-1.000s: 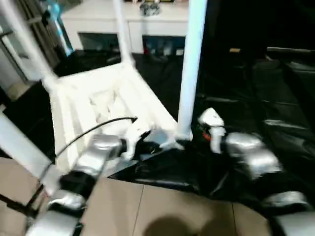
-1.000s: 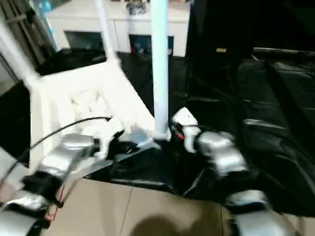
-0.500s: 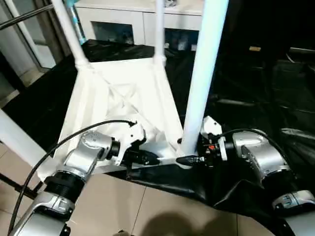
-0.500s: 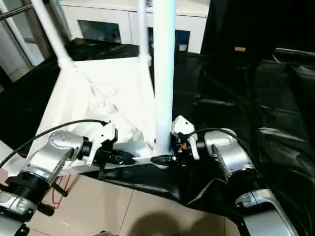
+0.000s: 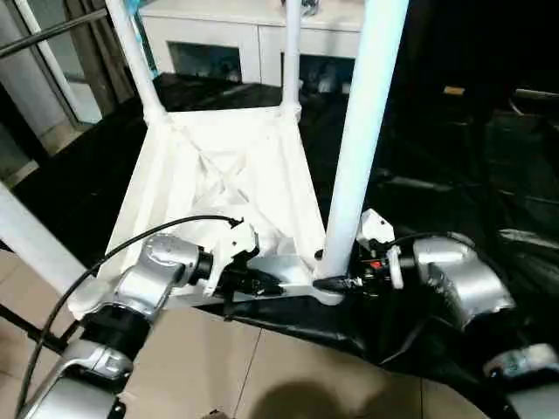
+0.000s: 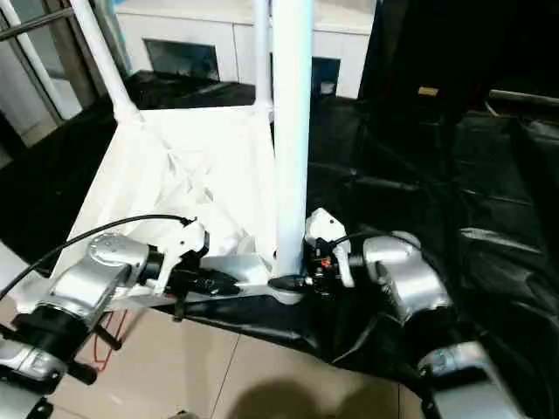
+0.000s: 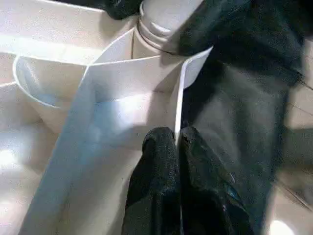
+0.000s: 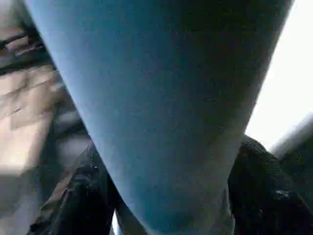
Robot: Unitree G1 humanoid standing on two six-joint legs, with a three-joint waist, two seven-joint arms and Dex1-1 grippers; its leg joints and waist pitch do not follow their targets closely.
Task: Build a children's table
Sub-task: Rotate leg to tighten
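Left gripper [image 7: 177,147] pinched the thin tabletop [image 7: 122,98] edge wall, fingers [image 7: 156,166] closed on it; leg [image 7: 166,19] base sat in corner socket [image 7: 146,46] beyond.

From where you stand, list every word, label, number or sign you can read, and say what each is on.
None can be read.
The small yellowish tag on the dark backdrop is too small to read.
The white plastic ribbed tabletop and near white tapered tube leg show no print.

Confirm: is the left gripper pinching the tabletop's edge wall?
Yes: in the left wrist view the left gripper has its two fingers shut on the tabletop's thin upright edge wall.
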